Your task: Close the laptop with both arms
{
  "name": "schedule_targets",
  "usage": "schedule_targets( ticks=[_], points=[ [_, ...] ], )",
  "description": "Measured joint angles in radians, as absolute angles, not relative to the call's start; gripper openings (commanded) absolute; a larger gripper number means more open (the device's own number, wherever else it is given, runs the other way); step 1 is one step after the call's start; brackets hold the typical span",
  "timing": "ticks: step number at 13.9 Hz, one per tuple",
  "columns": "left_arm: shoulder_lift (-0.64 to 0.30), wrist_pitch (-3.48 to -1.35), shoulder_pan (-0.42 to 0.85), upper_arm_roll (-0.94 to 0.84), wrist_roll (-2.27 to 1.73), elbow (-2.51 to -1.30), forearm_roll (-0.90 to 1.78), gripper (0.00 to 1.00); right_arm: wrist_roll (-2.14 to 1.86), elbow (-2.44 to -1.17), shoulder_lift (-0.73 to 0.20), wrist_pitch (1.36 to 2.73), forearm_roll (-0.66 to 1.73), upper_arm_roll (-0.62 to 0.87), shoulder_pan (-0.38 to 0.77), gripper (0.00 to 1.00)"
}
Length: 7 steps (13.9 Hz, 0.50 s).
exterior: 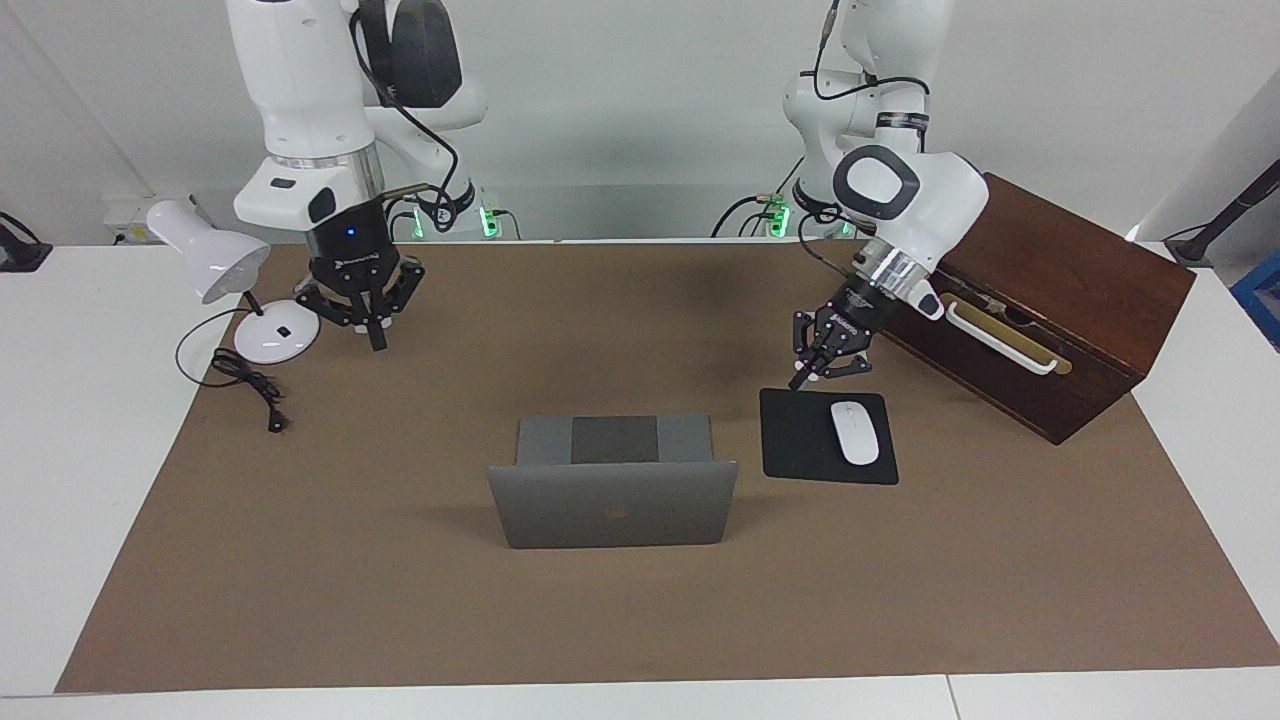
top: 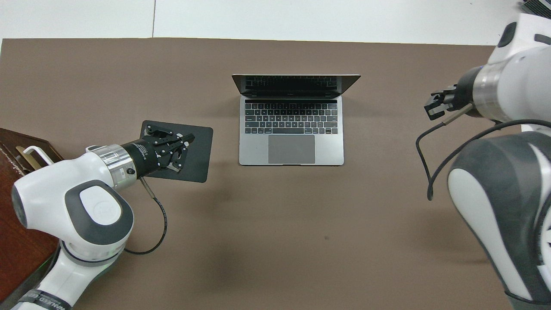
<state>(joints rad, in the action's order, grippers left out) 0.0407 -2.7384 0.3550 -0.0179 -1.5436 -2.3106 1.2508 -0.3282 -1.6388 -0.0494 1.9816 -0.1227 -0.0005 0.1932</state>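
The silver-grey laptop (exterior: 612, 515) stands open in the middle of the brown mat, lid upright with its logo side toward the facing camera. The overhead view shows its dark keyboard (top: 291, 125) and screen. My left gripper (exterior: 800, 377) hangs shut well above the black mouse pad (exterior: 800, 440), beside the laptop and apart from it. In the overhead view the left gripper (top: 188, 138) covers part of the pad (top: 198, 161). My right gripper (exterior: 376, 338) is shut, in the air over the mat beside the lamp base, also in the overhead view (top: 431, 106).
A white mouse (exterior: 854, 432) lies on the pad. A dark wooden box (exterior: 1060, 300) with a white handle stands at the left arm's end. A white desk lamp (exterior: 210, 262), its round base (exterior: 277, 332) and black cable (exterior: 250, 385) stand at the right arm's end.
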Motion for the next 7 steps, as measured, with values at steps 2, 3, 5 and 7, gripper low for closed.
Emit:
schedule_targets(
  ticks=[2,3,5,7],
  points=[
    [0.005,-2.823,0.417,-0.019,-1.543,-2.313,1.359,0.0,-0.389,-1.639,-0.073,2.026,-0.156,0.0,0.221,0.0],
    [-0.017,-2.85,0.448,-0.019,-1.543,-2.312,1.383,0.0,-0.423,-1.639,-0.084,2.049,-0.175,0.0,0.232,0.0],
    [-0.06,-2.87,0.496,-0.02,-1.544,-2.303,1.396,0.0,-0.454,-1.638,-0.108,2.085,-0.211,0.0,0.251,0.0],
    [-0.115,-2.872,0.513,-0.02,-1.544,-2.28,1.404,0.0,-0.472,-1.636,-0.131,2.128,-0.253,0.0,0.265,0.0]
  ],
)
